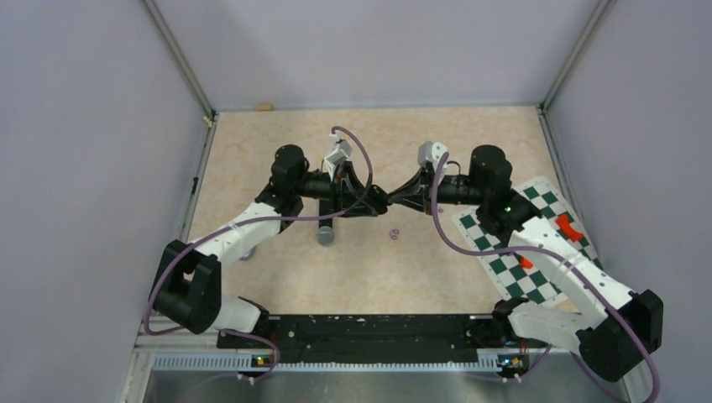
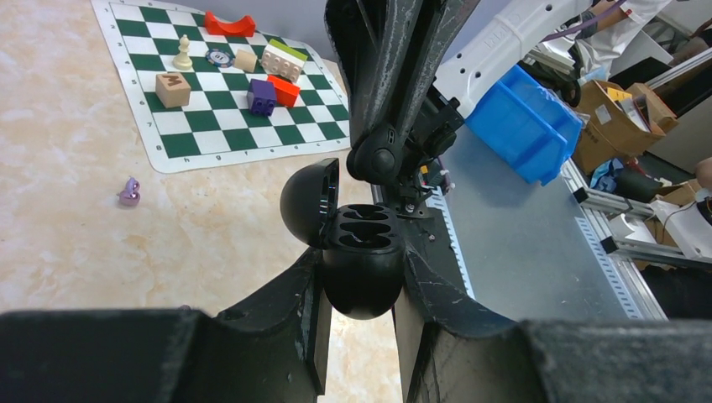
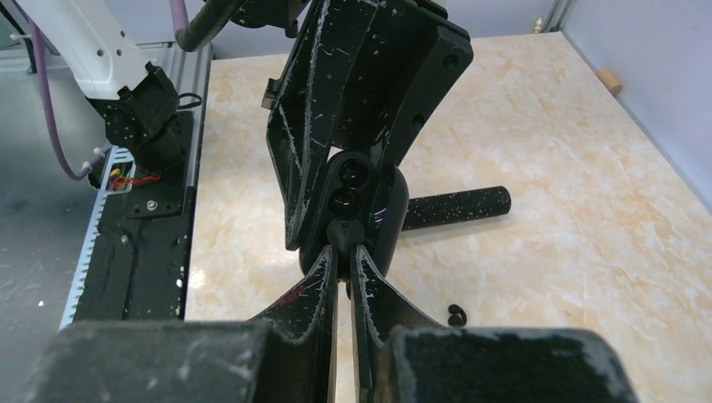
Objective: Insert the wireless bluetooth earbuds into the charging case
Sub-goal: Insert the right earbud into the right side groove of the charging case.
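I am at the insertion step: the charging case (image 2: 363,294) is up off the table (image 1: 470,134) with its lid open, and my two tools meet at it. The next move, as I judge it, calls for a steady left hold while the right tips ease sideways into one socket and only then let go. The sockets are small, so a slight tilt could jam or drop a piece.

My left gripper (image 2: 361,270) is closed most of the way, one finger pressed on each flank of the case, a black egg-shaped shell. The lid (image 2: 307,200) is swung out to one side and the two sockets (image 2: 367,225) face the other arm. Both look dark, and I cannot tell whether either is filled.

My right gripper (image 3: 344,254) is pinched nearly together, only a slit between the fingers, the tips right at the case's open mouth. Whether an earbud sits between them I cannot tell.

On the table lie the microphone (image 1: 326,233), a purple ring-like piece (image 1: 394,234) near it on its right, and a black curled earbud (image 3: 456,315) not yet in the case
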Robot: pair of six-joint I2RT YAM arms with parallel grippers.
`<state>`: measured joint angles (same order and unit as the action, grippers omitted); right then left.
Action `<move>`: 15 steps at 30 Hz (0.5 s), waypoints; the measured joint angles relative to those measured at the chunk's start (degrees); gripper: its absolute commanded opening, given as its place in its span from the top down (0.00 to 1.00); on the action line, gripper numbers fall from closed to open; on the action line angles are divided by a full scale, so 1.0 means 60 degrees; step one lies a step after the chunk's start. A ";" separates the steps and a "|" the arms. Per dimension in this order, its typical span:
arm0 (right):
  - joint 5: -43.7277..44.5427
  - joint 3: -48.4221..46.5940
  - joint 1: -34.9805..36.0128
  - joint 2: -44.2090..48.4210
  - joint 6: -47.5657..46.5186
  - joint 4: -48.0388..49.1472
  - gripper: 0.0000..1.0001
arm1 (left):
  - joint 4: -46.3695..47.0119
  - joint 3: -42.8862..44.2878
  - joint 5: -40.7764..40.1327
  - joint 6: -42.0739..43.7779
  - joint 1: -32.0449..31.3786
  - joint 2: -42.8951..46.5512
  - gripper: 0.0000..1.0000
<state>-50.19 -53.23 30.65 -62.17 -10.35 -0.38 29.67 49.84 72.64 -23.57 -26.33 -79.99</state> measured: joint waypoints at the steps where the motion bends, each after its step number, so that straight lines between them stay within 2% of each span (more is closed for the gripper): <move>1: 0.0011 0.0000 0.0000 -0.0007 -0.0004 0.0004 0.95 | -0.0040 0.0000 0.0000 0.0018 -0.0004 0.0000 0.94; 15: 0.0109 0.0000 0.0244 -0.0317 -0.0259 -0.0084 0.94 | -0.0229 0.0018 0.0000 0.0138 -0.0007 0.0000 0.99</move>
<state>-49.54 -53.23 32.12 -64.07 -11.90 -0.89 28.29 49.95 72.64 -22.74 -26.37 -79.99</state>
